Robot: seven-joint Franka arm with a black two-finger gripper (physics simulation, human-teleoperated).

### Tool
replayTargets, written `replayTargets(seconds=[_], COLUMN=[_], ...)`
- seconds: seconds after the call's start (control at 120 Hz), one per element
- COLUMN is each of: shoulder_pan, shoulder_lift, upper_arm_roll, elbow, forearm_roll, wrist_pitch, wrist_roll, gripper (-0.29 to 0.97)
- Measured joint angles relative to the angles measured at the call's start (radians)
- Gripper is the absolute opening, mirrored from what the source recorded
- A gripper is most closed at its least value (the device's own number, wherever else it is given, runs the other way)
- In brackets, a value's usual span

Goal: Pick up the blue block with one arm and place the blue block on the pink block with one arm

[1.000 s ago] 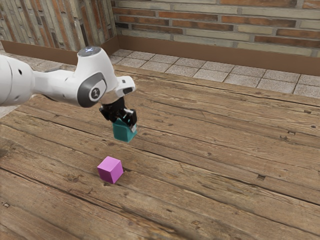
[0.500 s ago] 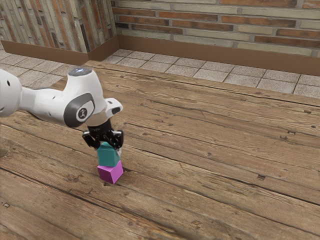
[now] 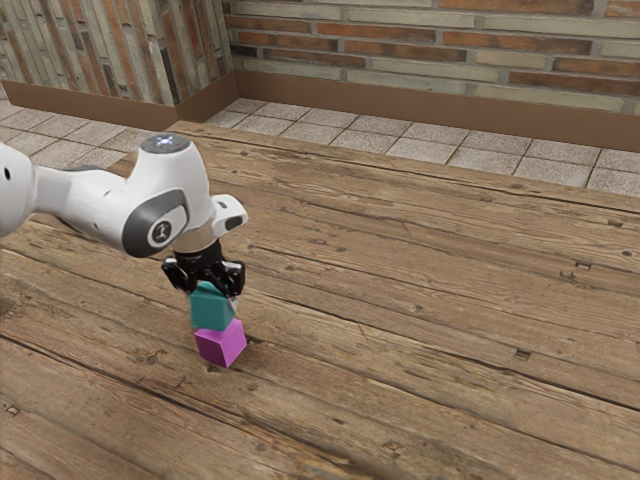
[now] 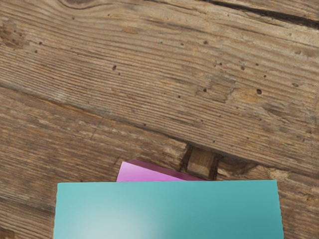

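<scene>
Two blocks stacked on our wooden table, blue block teal in tone, near cubic with no clear long axis, standing roughly upright on the pink block, our gripper above, jaws narrowly apart, clenched on its upper sides

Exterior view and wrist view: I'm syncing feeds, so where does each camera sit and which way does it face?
Exterior view: beside the arm, looking down across the table; shows the arm and claw gripping the blue block.
Wrist view: on the hand, facing down at the table.
Both show the blue block over the pink block.
</scene>
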Motion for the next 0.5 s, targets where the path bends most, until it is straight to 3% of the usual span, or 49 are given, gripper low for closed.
replayTargets(seconds=[0.5], shoulder_pan=[0.002], shoulder_lift=[0.004], upper_arm_roll=[-0.001], elbow=[-0.011], forearm_roll=[0.011], wrist_pitch=[0.015], wrist_roll=[0.022], gripper=[0.32])
